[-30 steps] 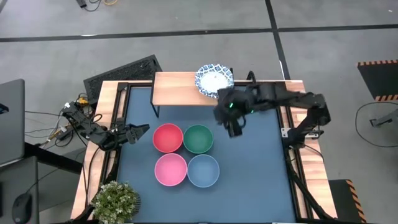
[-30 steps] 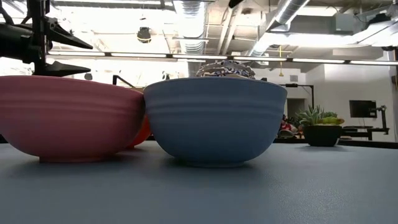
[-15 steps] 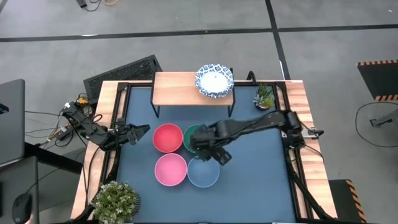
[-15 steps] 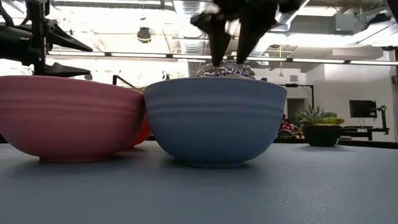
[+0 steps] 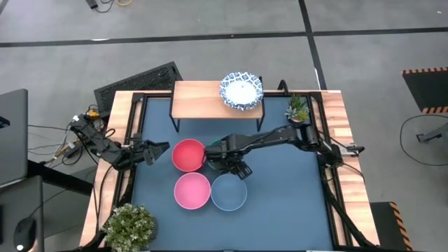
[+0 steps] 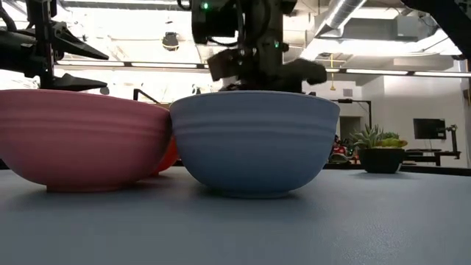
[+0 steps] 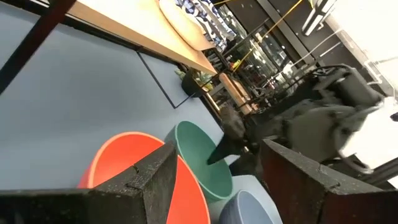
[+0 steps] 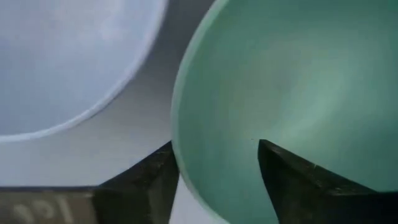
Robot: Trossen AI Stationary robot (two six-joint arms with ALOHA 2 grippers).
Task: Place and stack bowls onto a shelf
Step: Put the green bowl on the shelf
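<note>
Red, pink and light blue bowls stand on the blue mat. The green bowl stands beside the red one, mostly hidden under my right gripper in the high view. That gripper is open and straddles the green bowl's rim on the side toward the light blue bowl. A white bowl with a blue-patterned rim sits on the wooden shelf at the far edge. My left gripper waits open at the table's left edge. My right gripper comes down from above over the green bowl's near rim, one finger inside the bowl and one outside it. Whether either finger touches the wall, I cannot tell. The bowl stands upright on the mat.
A small potted plant stands at the far right corner and a bushy one at the near left corner. The four bowls crowd the mat's middle. Open mat lies to their right.
My right gripper has swung from beside the shelf toward the table's near left, then dropped behind the light blue bowl onto the green bowl's rim. The bowls have stayed where they were.
</note>
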